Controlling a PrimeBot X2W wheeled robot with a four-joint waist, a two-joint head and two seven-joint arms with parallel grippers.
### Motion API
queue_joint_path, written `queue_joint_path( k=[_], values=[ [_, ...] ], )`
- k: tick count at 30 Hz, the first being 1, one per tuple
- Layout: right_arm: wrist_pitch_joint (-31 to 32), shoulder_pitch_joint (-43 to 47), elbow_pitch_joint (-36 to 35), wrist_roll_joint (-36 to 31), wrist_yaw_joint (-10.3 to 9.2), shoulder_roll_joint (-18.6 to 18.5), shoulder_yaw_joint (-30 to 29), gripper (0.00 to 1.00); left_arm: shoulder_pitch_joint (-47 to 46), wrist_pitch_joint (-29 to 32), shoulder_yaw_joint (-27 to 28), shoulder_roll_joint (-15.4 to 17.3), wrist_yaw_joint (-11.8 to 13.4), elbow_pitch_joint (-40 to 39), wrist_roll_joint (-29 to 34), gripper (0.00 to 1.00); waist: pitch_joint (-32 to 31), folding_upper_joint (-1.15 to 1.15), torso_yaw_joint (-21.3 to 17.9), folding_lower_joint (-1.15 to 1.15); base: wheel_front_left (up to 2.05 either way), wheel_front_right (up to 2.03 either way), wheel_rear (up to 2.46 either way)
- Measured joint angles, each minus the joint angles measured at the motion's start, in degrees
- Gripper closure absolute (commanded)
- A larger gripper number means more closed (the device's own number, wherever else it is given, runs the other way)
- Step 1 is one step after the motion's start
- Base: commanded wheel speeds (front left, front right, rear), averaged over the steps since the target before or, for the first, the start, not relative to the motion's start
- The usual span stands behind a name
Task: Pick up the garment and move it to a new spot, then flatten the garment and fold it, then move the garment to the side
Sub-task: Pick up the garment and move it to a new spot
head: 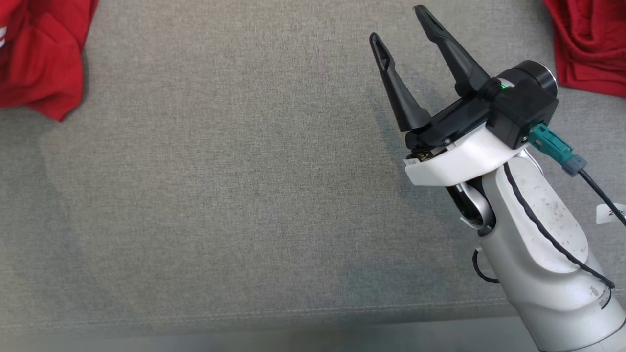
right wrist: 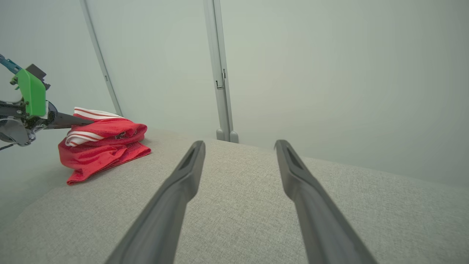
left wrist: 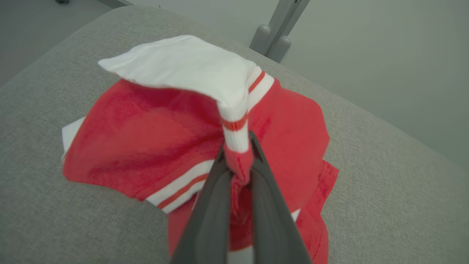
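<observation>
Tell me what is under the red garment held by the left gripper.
The garment lies on the grey fabric surface, and the left gripper pinches one fold. Anything beneath its bunched layers is covered.

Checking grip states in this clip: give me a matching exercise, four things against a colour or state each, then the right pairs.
Things:
1 left pincer
2 right pincer
3 garment
4 cushion

Colour or state:
A open, holding nothing
B pale grey
C red with white stripes
D shut on cloth

Pairs: 1-D, 2-A, 3-C, 4-B
</observation>
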Motion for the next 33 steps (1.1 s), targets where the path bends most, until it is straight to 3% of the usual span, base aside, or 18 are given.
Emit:
queue_joint_path(
  k=[6,16,24,33],
  values=[
    [0.0,0.5,0.0,1.3,0.00,0.3,-1.7,0.00,2.0,-2.8,-2.4,-0.1,-0.1,-0.8,0.2,1.00,-3.8,0.00,-0.1,0.00,0.00,0.00,0.00],
    [0.0,5.8,0.4,3.8,-0.03,0.9,-5.0,0.00,7.6,-7.1,-12.6,-2.0,-0.1,-12.3,-1.2,1.00,-11.1,0.00,-1.1,0.00,0.00,0.00,0.00],
    [0.0,10.3,1.5,5.0,-0.02,1.3,-6.3,0.00,14.6,-9.5,-17.5,-2.7,-0.1,-19.2,-5.1,1.00,-17.1,0.00,-2.2,0.00,0.00,0.00,0.00],
    [0.0,16.0,1.9,5.8,-0.01,1.6,-8.4,0.00,25.6,-11.1,-25.5,-8.2,-0.1,-25.7,-8.1,1.00,-23.2,0.00,-3.9,0.00,0.00,0.00,0.00]
  ],
)
